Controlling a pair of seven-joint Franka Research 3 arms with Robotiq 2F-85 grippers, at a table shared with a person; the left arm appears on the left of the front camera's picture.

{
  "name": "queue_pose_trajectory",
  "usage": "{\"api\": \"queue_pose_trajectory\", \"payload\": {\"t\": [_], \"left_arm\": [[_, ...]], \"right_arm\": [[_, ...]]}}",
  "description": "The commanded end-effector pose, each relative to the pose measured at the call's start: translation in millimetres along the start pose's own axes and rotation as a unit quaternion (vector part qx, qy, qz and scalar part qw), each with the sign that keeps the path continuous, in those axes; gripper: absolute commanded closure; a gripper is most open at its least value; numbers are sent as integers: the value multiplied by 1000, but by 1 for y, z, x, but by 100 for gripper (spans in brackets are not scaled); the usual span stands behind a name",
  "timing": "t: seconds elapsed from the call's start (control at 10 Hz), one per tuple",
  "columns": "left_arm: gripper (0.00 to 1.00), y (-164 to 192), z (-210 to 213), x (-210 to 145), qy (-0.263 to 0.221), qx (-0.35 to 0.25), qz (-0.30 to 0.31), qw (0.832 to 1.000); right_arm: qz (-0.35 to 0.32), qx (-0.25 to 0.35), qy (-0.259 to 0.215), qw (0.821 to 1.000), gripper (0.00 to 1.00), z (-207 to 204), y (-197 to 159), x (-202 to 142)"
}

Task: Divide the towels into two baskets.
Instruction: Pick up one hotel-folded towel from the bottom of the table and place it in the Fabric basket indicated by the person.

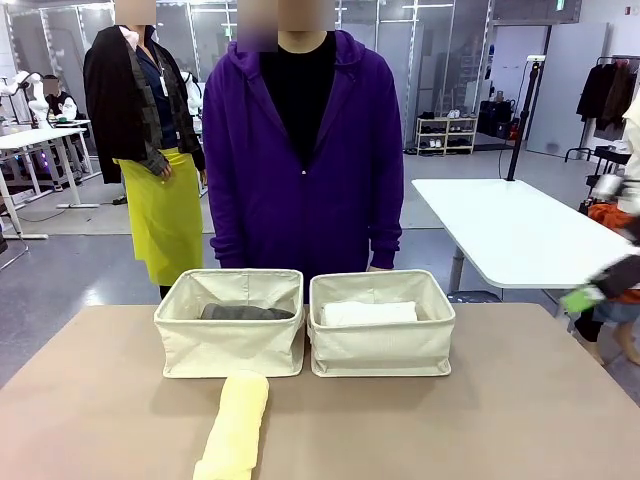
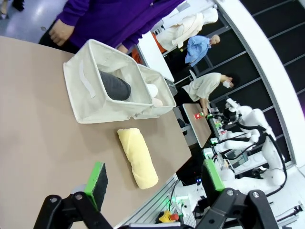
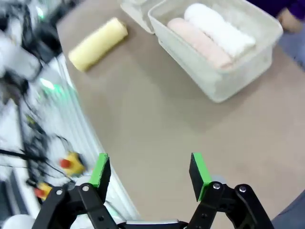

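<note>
Fingers wide apart on left gripper (image 2: 155, 177), nothing held; pale yellow towel (image 2: 138, 157) lay on table (image 2: 38, 143) just beyond them. Right gripper (image 3: 150, 171) equally wide, empty. Farther off, dark grey towel (image 2: 114, 85) sat in left basket (image 2: 88, 102), cream-beige towel (image 3: 198, 42) and white towel (image 3: 219, 29) in right basket (image 3: 228, 81). Best approach was probably to pinch yellow roll mid-length and drop it beside grey.

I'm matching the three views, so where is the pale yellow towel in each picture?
Front view: the pale yellow towel lies bottom centre, before the left basket.
Left wrist view: the towel lies mid-picture, below both baskets.
Right wrist view: the towel lies upper left.
Shared landmark: the right basket, holding the white towel.
</note>
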State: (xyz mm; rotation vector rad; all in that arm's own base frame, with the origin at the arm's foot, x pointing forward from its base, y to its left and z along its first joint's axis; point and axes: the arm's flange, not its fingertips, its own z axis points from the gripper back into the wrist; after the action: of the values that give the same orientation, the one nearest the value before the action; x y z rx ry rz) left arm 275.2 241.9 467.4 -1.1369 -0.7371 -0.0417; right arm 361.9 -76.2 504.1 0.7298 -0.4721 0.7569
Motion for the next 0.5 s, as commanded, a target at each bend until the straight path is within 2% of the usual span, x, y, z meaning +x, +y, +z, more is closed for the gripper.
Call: {"api": "queue_pose_trajectory", "payload": {"t": [0.0,0.1,0.2,0.3,0.4], "left_arm": [[0,-4,3,0,-2,-7,2,1000],[0,-4,3,0,-2,-7,2,1000],[0,-4,3,0,-2,-7,2,1000],[0,-4,3,0,-2,-7,2,1000],[0,-4,3,0,-2,-7,2,1000]], "right_arm": [[-101,37,-91,990,17,36,-15,-46],[-139,44,-133,980,17,57,-22,-85],[-185,58,-193,962,17,72,-28,-136],[-233,68,-201,949,17,71,-30,-174],[-262,77,-209,939,17,67,-33,-199]]}}
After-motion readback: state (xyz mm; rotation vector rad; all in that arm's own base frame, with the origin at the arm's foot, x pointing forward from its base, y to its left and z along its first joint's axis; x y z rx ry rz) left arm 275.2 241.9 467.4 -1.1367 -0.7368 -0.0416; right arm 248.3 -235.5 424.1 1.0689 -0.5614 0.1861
